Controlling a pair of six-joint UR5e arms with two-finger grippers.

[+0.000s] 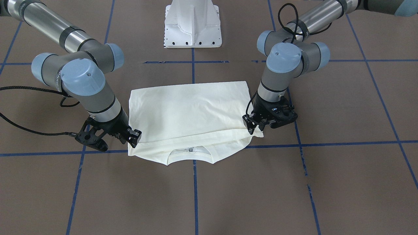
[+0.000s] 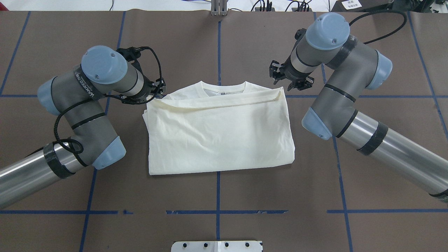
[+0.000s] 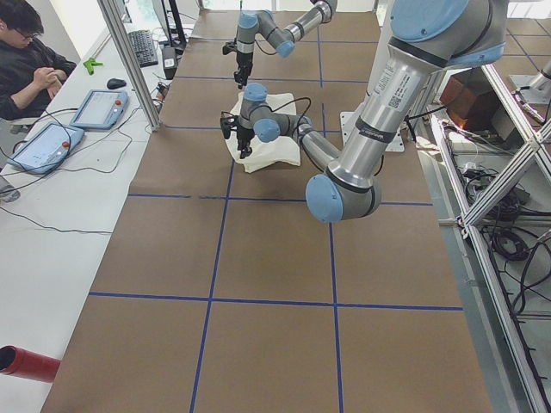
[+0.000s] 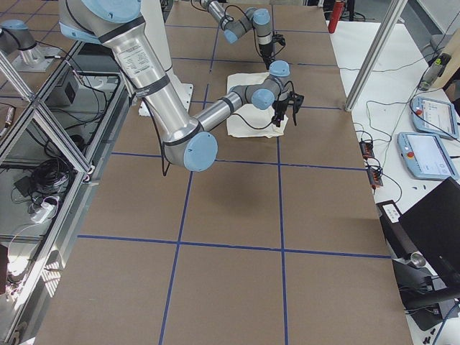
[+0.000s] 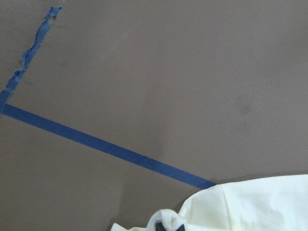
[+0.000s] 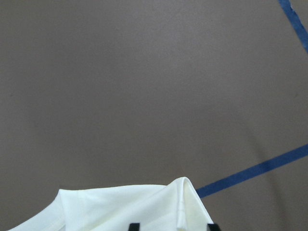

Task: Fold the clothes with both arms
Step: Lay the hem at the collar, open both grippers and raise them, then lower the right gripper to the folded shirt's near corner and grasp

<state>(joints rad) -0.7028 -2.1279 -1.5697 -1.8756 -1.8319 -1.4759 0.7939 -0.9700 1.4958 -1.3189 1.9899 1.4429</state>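
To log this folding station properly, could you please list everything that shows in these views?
shirt: one, cream, folded at the table's middle
table: one, brown, under the shirt
tape lines: several, blue, a grid across the table
base: one, white, at the table's edge on the robot's side
bench: one, white, along the table's far side
tablets: two, grey, on the bench
tube: one, red, on the bench's end
person: one, dark top, seated at the bench
left arm, right arm: two, grey with light-blue caps, flanking the shirt
left pincer: black, open at a shirt corner
right pincer: black, open at the opposite corner
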